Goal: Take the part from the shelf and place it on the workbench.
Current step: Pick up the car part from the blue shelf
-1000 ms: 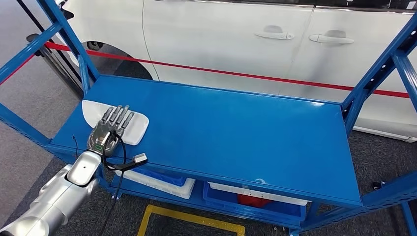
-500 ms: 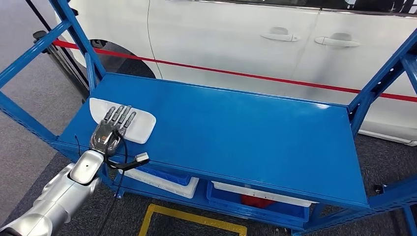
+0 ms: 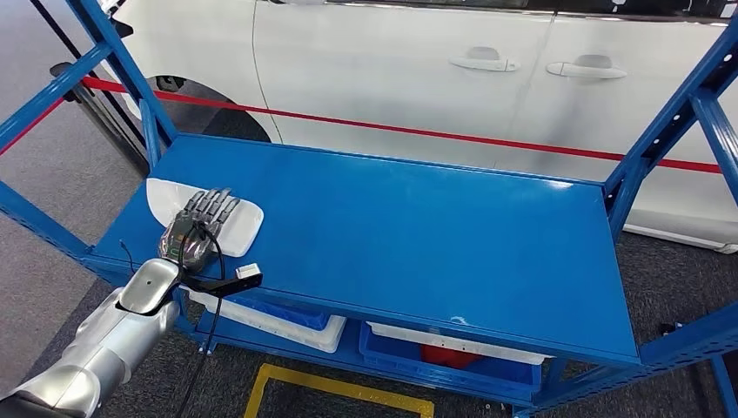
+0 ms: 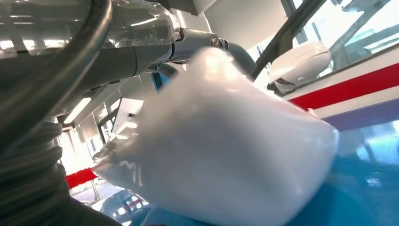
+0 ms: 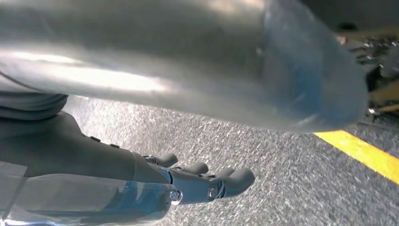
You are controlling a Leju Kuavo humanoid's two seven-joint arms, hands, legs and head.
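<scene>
The left hand [image 3: 193,233] curls its fingers [image 3: 215,207] over the white part [image 3: 244,222], which lies flat beneath them on the shelf [image 3: 418,218], ready for lifting, though a firm hold cannot be told.

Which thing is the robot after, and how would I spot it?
Look at the blue shelf in front of the white car. At the near left end of its top board lies the white part, a smooth, rounded, elongated shell. The left robot hand rests on it, and nothing else lies on that board.
</scene>
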